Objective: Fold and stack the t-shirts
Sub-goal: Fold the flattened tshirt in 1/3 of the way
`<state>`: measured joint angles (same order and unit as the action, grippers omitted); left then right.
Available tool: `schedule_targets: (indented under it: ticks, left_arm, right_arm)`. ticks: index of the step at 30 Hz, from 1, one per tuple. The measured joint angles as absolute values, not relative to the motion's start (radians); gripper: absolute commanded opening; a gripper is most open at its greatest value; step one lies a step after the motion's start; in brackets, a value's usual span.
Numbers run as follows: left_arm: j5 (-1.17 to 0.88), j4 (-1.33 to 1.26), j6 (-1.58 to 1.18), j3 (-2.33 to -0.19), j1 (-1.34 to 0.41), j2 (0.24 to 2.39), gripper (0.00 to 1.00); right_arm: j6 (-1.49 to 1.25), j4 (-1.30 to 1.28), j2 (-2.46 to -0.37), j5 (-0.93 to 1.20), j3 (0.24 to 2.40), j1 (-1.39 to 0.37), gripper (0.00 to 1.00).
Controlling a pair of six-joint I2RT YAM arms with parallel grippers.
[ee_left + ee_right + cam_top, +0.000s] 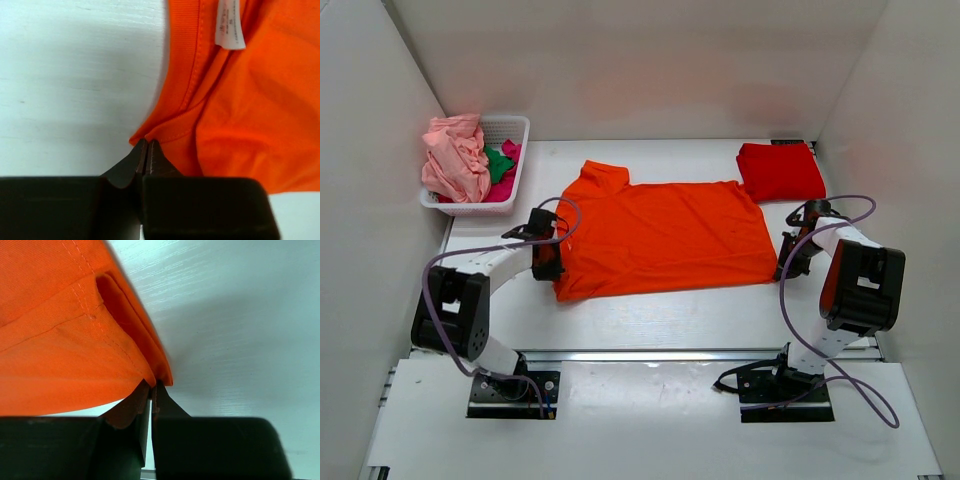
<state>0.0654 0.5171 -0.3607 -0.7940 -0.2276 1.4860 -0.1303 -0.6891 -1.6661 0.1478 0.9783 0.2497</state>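
An orange t-shirt (665,240) lies spread flat mid-table (650,320). The left gripper (554,262) is closed on its neckline edge, and the right gripper (787,262) pinches its hem corner. A folded red t-shirt (780,172) sits at the back right; a basket (515,122) of t-shirts sits at the back left.

Label (230,27) cropped — print blurred, orange t-shirt (250,125) edge-cut

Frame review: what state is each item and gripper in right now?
orange t-shirt: spread flat, pinched at both ends.
red t-shirt: folded, far right.
pink t-shirt, green t-shirt, magenta t-shirt: crumpled in basket.
left gripper: shut on orange t-shirt, at collar.
right gripper: shut on orange t-shirt, hem corner.
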Motion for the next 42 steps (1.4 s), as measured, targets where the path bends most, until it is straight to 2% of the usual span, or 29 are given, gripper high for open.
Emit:
schedule_targets:
  ticks: [4, 12, 13, 14, 16, 17, 20, 24, 30, 36, 42]
  left_arm:
    - [0.091, 0.543, -0.363, -0.836, -0.233, 1.548, 0.00]
    - [0.179, 0.588, -0.319, -0.915, -0.182, 1.579, 0.01]
    - [0.188, 0.593, -0.312, -0.926, -0.178, 1.576, 0.13]
    - [0.199, 0.596, -0.304, -0.935, -0.178, 1.570, 0.33]
    - [0.214, 0.602, -0.282, -0.942, -0.179, 1.544, 0.49]
    - [0.224, 0.606, -0.277, -0.942, -0.176, 1.524, 0.56]
    - [0.229, 0.624, -0.265, -0.937, -0.166, 1.468, 0.63]
    - [0.240, 0.634, -0.257, -0.889, -0.167, 1.431, 0.55]
    - [0.171, 0.634, -0.263, -0.864, -0.168, 1.428, 0.51]
    - [0.052, 0.529, -0.308, -0.969, -0.214, 1.449, 0.56]
    - [0.007, 0.484, -0.322, -1.084, -0.244, 1.592, 0.58]
  right_arm:
    - [-0.130, -0.689, -1.666, 0.146, 0.978, 0.250, 0.00]
    - [-0.131, -0.689, -1.666, 0.147, 0.978, 0.249, 0.00]
    - [-0.131, -0.689, -1.666, 0.147, 0.978, 0.249, 0.00]
    - [-0.131, -0.689, -1.666, 0.149, 0.978, 0.249, 0.00]
    - [-0.130, -0.688, -1.666, 0.148, 0.978, 0.249, 0.00]
    - [-0.130, -0.687, -1.666, 0.145, 0.978, 0.249, 0.00]
    - [-0.130, -0.686, -1.666, 0.139, 0.978, 0.250, 0.00]
    - [-0.130, -0.685, -1.666, 0.139, 0.978, 0.249, 0.00]
    - [-0.130, -0.684, -1.666, 0.138, 0.978, 0.248, 0.00]
    - [-0.130, -0.680, -1.666, 0.137, 0.976, 0.245, 0.00]
    - [-0.130, -0.678, -1.666, 0.133, 0.975, 0.237, 0.00]
